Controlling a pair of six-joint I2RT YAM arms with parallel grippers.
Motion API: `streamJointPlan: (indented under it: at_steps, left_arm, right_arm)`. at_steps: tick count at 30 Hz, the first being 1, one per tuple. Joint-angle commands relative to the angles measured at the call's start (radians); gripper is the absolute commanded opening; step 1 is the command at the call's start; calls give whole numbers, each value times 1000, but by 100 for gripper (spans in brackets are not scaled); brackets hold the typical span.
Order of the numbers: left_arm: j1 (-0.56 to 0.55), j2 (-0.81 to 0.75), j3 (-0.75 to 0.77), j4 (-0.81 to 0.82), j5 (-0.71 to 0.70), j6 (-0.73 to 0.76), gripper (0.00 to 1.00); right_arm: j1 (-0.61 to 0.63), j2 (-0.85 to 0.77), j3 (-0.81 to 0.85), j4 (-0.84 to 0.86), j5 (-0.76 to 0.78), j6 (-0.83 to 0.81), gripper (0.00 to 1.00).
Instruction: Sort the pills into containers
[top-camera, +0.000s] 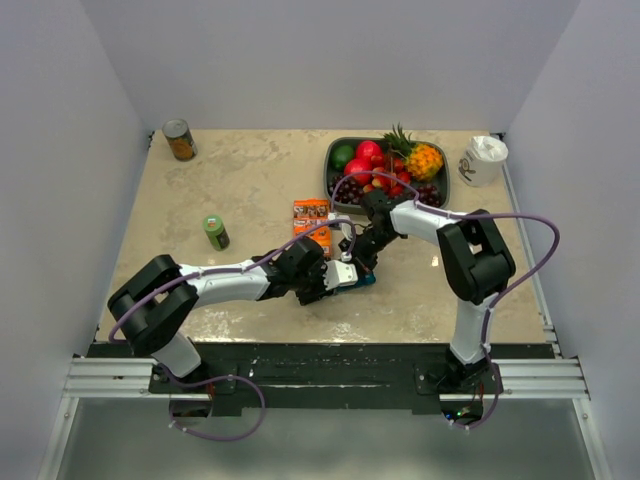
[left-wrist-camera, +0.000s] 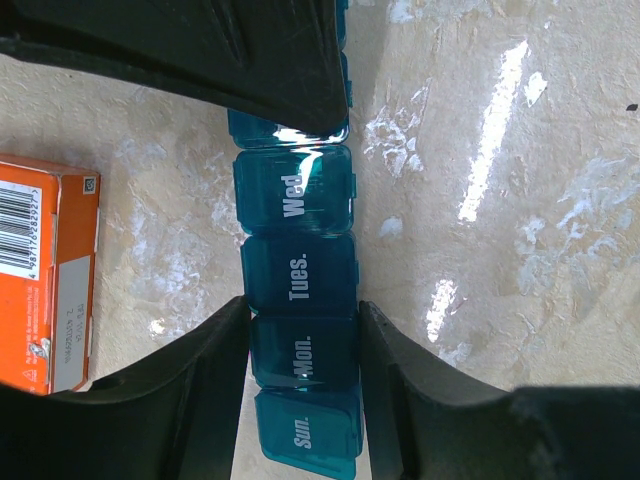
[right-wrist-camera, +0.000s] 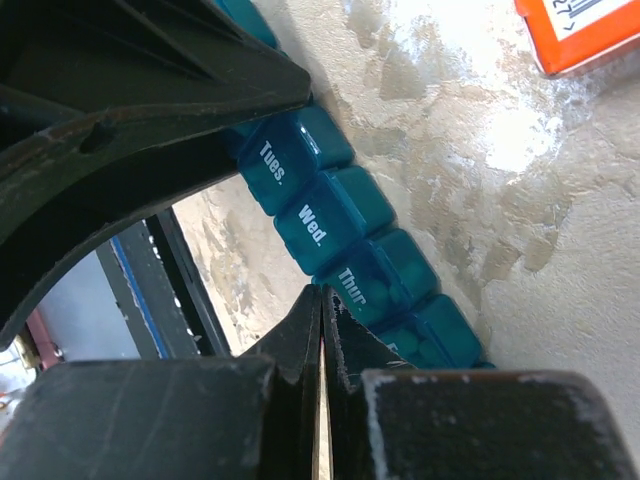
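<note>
Five lids can be read on the pill organiser (left-wrist-camera: 300, 290), Sun. to Thur., all looking closed. It lies flat on the table (left-wrist-camera: 500, 250) near the middle, with an orange box (left-wrist-camera: 45, 270) close by. The left gripper (left-wrist-camera: 302, 320) clasps it narrowly at the Mon. compartment, a finger against each side. The right gripper (right-wrist-camera: 320, 300) has its fingers pressed together with nothing between, the tips at the edge of the Thur. lid. I judge it means to pry this lid open. The left should grip firm and low while the right hooks under the lip and lifts gently, or the strip may tip.
</note>
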Motion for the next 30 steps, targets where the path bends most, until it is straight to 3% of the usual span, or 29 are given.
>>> streamJointPlan:
  at_steps: [1, 8, 14, 17, 25, 30]
  left_arm:
    - [-3, 22, 20, -23, 18, -29, 8]
    - [-3, 19, 21, -25, 14, -28, 8]
    - [-3, 22, 21, -28, 14, -28, 8]
    - [-3, 22, 21, -26, 14, -31, 9]
    - [-3, 26, 23, -31, 15, -31, 8]
    - [-3, 28, 23, -28, 15, -31, 8]
  right_arm:
    - [-1, 40, -14, 60, 213, -28, 0]
    - [-1, -97, 46, -78, -129, -212, 0]
    - [-1, -164, 37, -108, -217, -276, 0]
    - [-1, -150, 21, -59, -181, -223, 0]
    - [0, 62, -34, 29, 216, -53, 0]
    - [-9, 34, -20, 33, 171, -54, 0]
